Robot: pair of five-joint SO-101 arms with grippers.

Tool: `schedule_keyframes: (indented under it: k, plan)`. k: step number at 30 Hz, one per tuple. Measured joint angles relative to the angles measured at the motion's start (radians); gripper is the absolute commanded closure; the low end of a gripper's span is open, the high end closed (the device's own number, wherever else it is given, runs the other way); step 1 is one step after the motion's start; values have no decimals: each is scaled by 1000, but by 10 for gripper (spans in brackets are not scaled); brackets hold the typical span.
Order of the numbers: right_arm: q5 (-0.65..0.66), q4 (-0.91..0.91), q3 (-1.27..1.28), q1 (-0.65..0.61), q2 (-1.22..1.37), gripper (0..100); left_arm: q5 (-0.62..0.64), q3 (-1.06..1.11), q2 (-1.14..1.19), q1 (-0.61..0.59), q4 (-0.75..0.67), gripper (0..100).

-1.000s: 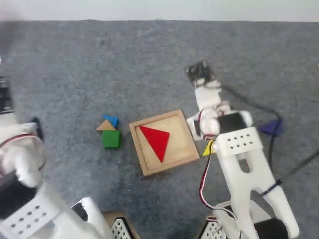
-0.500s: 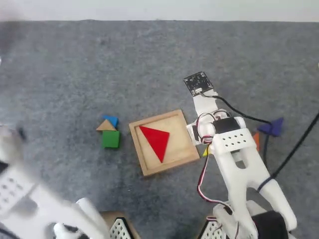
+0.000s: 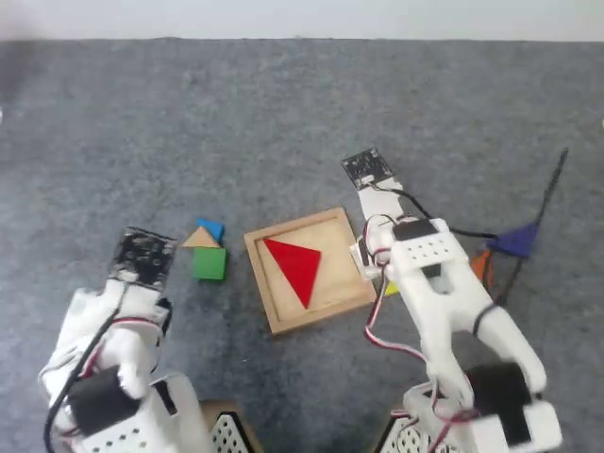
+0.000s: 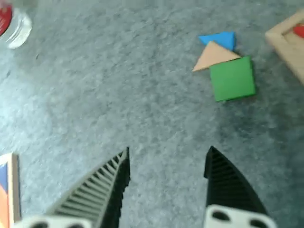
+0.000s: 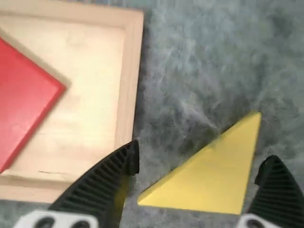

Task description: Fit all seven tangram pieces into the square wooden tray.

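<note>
Mid-frame on the fuzzy grey desk (image 3: 283, 113), the square wooden tray (image 3: 274, 316) holds one smooth red triangle (image 3: 295, 267). The right tool (image 5: 202, 161), fingers spread, straddles a yellow triangle (image 5: 213, 175) beside it; the left tool (image 4: 168, 153) gapes empty.

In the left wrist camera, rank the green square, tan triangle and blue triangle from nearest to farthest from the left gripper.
From the left gripper:
1. Green square, at the cluster's near edge.
2. Tan triangle, against the square's far side.
3. Blue triangle, beyond the tan one.
</note>
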Motion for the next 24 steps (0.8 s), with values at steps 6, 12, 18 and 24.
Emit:
schedule_keyframes:
  k: [6, 12, 18, 24]
  plan:
    - [0, -9, -147, 0, 183, 619, 115, 46, 2, 221, -91, 750]
    - [-26, -11, -210, -8, 221, 619, 190, 101, 5, 341, -146, 750]
    - [-29, -11, -218, -46, 221, 619, 295, 141, 2, 351, -233, 750]
    - [-29, -38, -219, -91, 235, 619, 387, 301, 9, 348, -419, 750]
